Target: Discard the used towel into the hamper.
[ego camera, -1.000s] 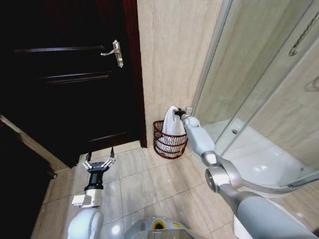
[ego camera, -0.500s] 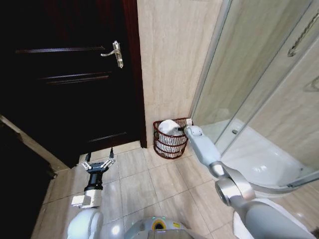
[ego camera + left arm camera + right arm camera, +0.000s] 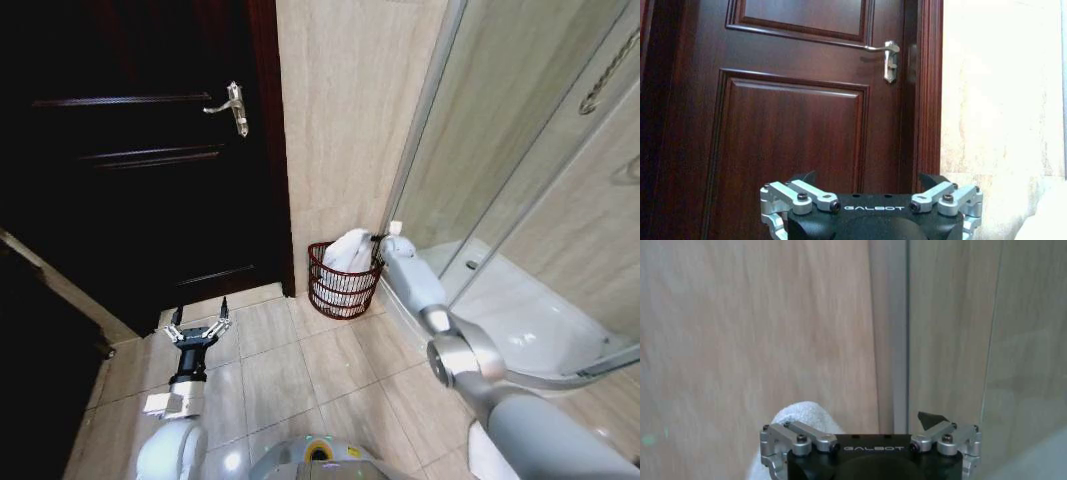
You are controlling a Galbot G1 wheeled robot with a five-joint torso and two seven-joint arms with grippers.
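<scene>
So here's where we're at: the white towel (image 3: 347, 262) is sitting in the hamper (image 3: 341, 282), the little reddish-brown wire basket on the tile floor (image 3: 300, 360) in the corner between the dark wooden door (image 3: 140, 160) and the glass shower enclosure (image 3: 520, 200). The towel's not fully down though, a good hump of it pokes above the rim.

Our right claw (image 3: 382, 240) is stretched out at the hamper's rim, just beside the towel on the shower side. In the right wrist view the towel (image 3: 803, 417) shows up next to one finger, with the other dark fingertip (image 3: 931, 418) standing well apart from it, so we read the right claw (image 3: 870, 432) as spread open and not holding anything. Whether it's touching the towel, we honestly can't tell.

The left claw (image 3: 198, 328) is parked low over the floor facing the door, fingers splayed open, doing nothing. Same story in its wrist view, left claw (image 3: 870, 192) pointed at the door's lower panel.

Our take: this is the drop-off step, and it looks basically done. The next move probably calls for lifting the right arm clear without snagging the towel or knocking the light wire basket over.
</scene>
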